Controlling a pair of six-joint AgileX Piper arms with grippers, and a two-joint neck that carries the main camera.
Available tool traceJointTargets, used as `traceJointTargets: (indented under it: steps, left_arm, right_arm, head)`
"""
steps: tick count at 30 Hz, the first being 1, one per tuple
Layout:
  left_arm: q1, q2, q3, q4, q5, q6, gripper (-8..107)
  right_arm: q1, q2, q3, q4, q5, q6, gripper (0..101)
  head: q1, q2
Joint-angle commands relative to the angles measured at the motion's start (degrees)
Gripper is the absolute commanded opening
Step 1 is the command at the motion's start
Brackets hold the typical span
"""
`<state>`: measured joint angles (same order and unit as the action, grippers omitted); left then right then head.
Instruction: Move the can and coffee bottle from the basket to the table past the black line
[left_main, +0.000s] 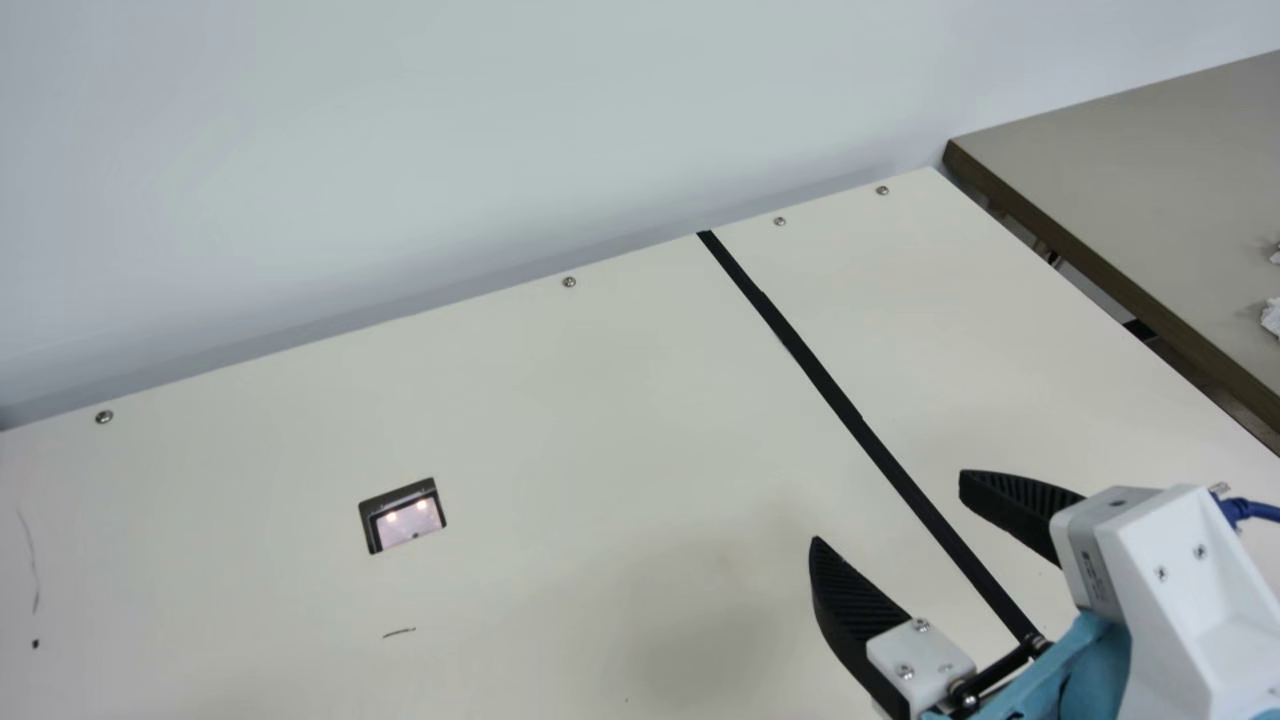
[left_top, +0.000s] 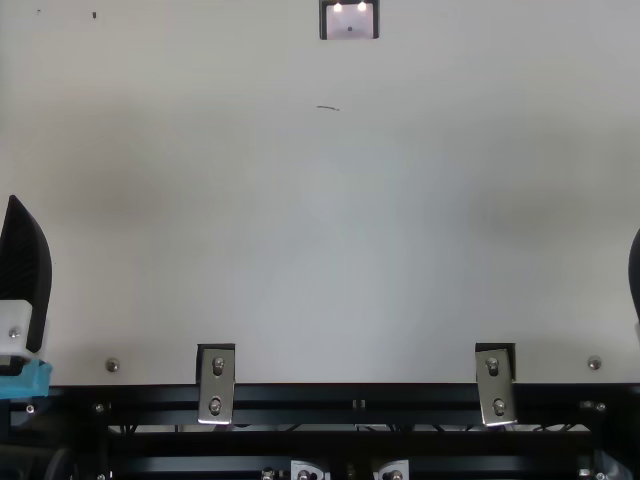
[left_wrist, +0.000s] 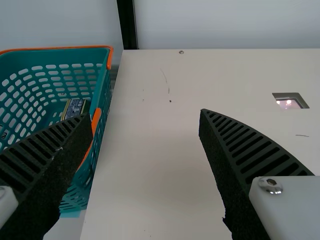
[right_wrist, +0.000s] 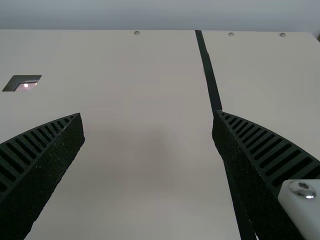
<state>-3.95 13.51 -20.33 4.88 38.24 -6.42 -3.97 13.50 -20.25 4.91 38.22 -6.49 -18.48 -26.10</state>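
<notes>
My right gripper (left_main: 888, 512) is open with its fingers either side of the black line (left_main: 862, 428), empty; the right wrist view shows this gripper (right_wrist: 148, 115) above the table and the line (right_wrist: 212, 85) too. At the top view's left edge is part of my left gripper (left_top: 25, 270). In the left wrist view, the left gripper (left_wrist: 146, 115) is open and empty, one finger overlapping the teal basket (left_wrist: 104, 95) with orange rim. Inside the basket lies a dark-labelled item (left_wrist: 75, 107), partly hidden by that finger; whether can or bottle, I cannot tell.
The cream table (left_main: 600, 430) has a square cutout (left_main: 403, 515) and screws along its far edge, with a pale wall behind. Another table (left_main: 1130, 170) stands beyond the right edge. The basket sits off the table's left edge.
</notes>
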Motion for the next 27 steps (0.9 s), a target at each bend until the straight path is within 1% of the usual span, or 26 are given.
traceJointTargets:
  steps: [1, 27]
  left_arm:
    - [0.0, 0.0, 0.0, 0.0, 0.0, 0.0, 90]
    - [0.0, 0.0, 0.0, 0.0, 0.0, 0.0, 90]
  right_arm:
    - [0.0, 0.0, 0.0, 0.0, 0.0, 0.0, 101]
    - [0.0, 0.0, 0.0, 0.0, 0.0, 0.0, 101]
  head:
    - [-1.6, 0.3]
    - [-1.6, 0.3]
